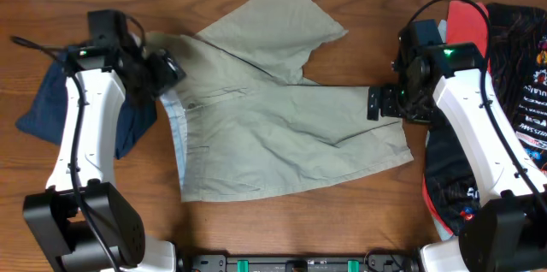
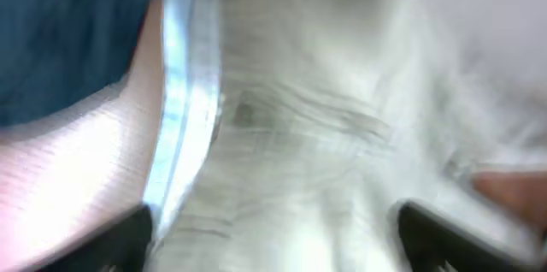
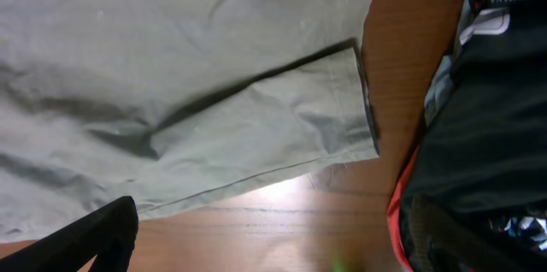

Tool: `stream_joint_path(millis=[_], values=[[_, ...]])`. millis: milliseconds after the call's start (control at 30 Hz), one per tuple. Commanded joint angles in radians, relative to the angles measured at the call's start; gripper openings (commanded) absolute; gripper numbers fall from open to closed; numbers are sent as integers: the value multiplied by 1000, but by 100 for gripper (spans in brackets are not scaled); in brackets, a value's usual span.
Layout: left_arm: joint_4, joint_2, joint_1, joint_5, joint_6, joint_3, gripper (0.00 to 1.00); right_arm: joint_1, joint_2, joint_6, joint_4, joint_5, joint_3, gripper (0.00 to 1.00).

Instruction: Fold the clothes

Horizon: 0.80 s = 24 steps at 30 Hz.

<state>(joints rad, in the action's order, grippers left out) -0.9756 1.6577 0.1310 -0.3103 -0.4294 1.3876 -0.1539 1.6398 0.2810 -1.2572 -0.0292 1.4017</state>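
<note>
Left tool (image 1: 167, 73) hangs with its fingers (image 2: 128, 229) spread wide and pinching nothing, right over the upper corner of the waistband (image 1: 175, 135). Its wrist view is blurred, but pale cloth and the light-blue lining fill the gap between the fingers. Right tool (image 1: 376, 103) is spread just as wide and empty, at the hem (image 3: 363, 101) of the straight leg, with bare surface (image 3: 282, 221) just below it.

The shorts (image 1: 256, 135) lie flat in the middle of the surface. Their long axis runs from 9 to 3 o'clock, waistband at 9 and one leg reaching out to 3. The other leg (image 1: 282, 24) is splayed away toward 1 o'clock, so the two legs fork instead of lying together.

That fork looks like the thing to settle first. The stray leg's end lies at about 11 o'clock from the right tool and at 2 o'clock from the left, and the right arm seems the nearer.

A navy piece (image 1: 43, 105) lies under the left arm at 9 o'clock. A red and black printed pile (image 1: 513, 41) sits at 3 o'clock, close to the hem but not touching it.
</note>
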Motion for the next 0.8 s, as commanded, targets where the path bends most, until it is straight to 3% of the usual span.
stream_joint_path(millis=[0,133,267,500,767], values=[[-131,-5,-45,6,14,-3,98,5,-18,-4,8,6,11,99],[-286,-5,-86,16,29,-51,98,5,-18,-5,8,7,10,99],[-303,-5,-105,48,-6,-158,98,5,-18,-5,8,8,10,99],[-198,-45,-98,72,-119,-393,99,7,-18,64,-11,124,10,99],[-19,-325,-97,60,-328,-661,99,99,-18,243,-38,141,0,99]])
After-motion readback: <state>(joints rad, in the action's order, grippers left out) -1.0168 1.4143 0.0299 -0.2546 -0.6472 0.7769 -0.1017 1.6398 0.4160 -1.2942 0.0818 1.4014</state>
